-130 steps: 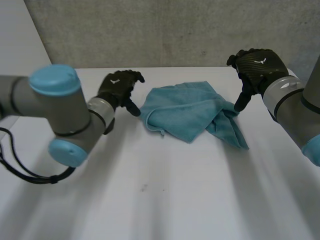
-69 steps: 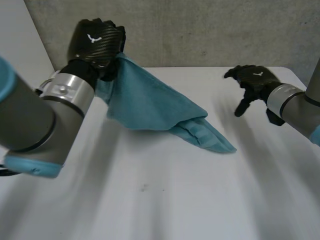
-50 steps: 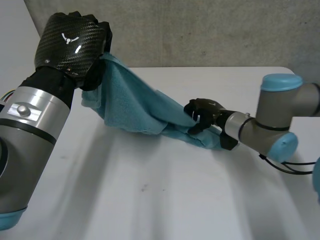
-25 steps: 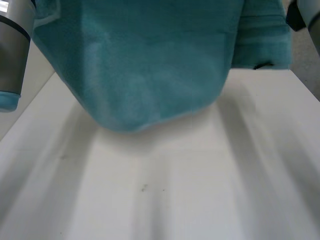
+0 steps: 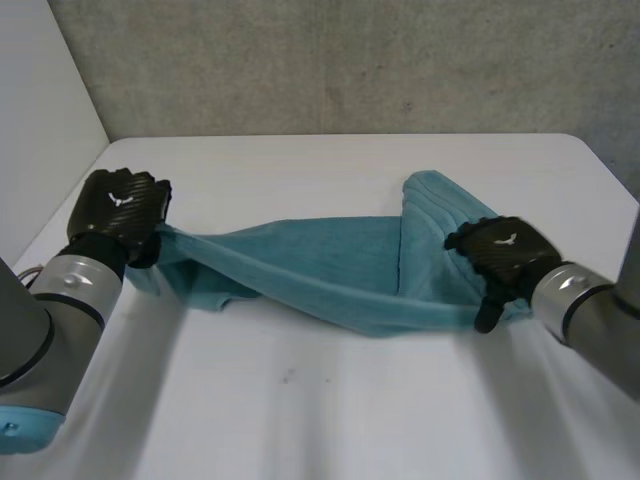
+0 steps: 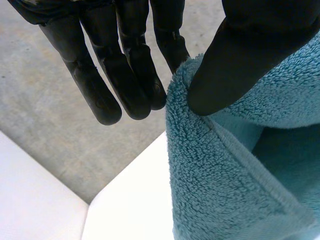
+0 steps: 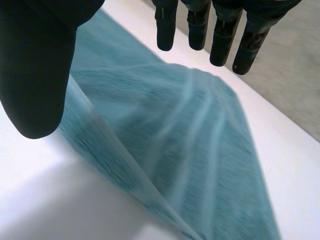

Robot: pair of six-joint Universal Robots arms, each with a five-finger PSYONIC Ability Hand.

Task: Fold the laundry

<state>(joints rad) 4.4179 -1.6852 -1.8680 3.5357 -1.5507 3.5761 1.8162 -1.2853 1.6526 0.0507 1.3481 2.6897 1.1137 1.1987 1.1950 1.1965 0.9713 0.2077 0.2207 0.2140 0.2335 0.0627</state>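
Now 1 teal towel [image 5: 330, 270] lies stretched across the white worktop [image 5: 330, 420] between 2 robot hands, bunched into long folds along its middle. The left robot hand [image 5: 120, 205] grips 1 end of it near the worktop's left edge: in the left wrist view its thumb [image 6: 250, 50] pinches the towel's hemmed edge against straight fingers [image 6: 125, 75]. The right robot hand [image 5: 500, 255] sits on the towel's other end, where the cloth spreads into a wider flap reaching toward the far side. In the right wrist view that hand is open, its fingers [image 7: 200, 25] straight and well apart from the thumb [image 7: 35, 65], with the towel lying under the palm and its edge running just beside the thumb.
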